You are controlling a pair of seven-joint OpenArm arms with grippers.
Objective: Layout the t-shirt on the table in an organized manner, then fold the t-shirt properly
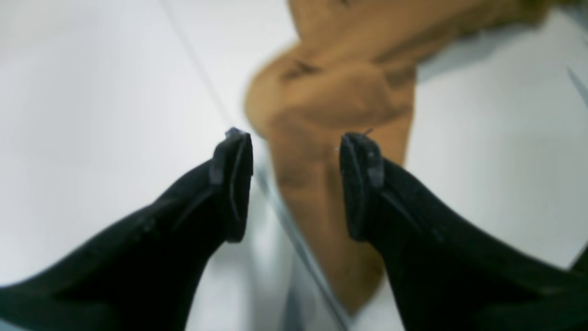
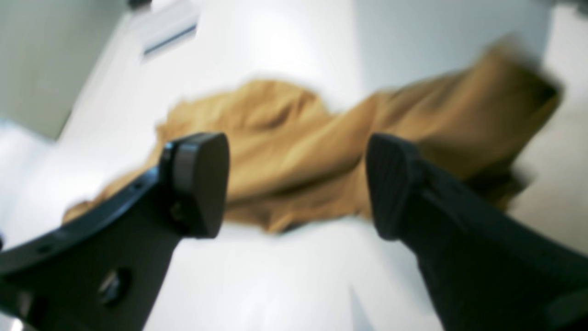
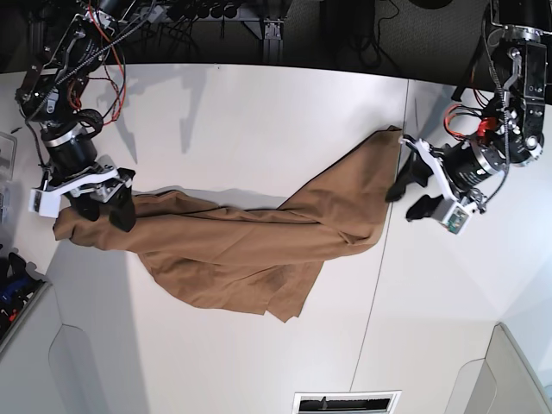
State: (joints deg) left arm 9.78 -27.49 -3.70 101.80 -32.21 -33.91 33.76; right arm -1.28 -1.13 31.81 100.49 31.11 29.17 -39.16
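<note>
Lying rumpled, t-shirt (image 3: 259, 246) on table (image 3: 259, 112).

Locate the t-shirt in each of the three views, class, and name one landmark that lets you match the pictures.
Left wrist: the t-shirt fills the top centre and trails down between the open left gripper's fingers.
Right wrist: a blurred band across the middle, beyond the open right gripper.
Base: a twisted diagonal strip across the table's centre.
Shared landmark: the table's thin dark seam.
</note>
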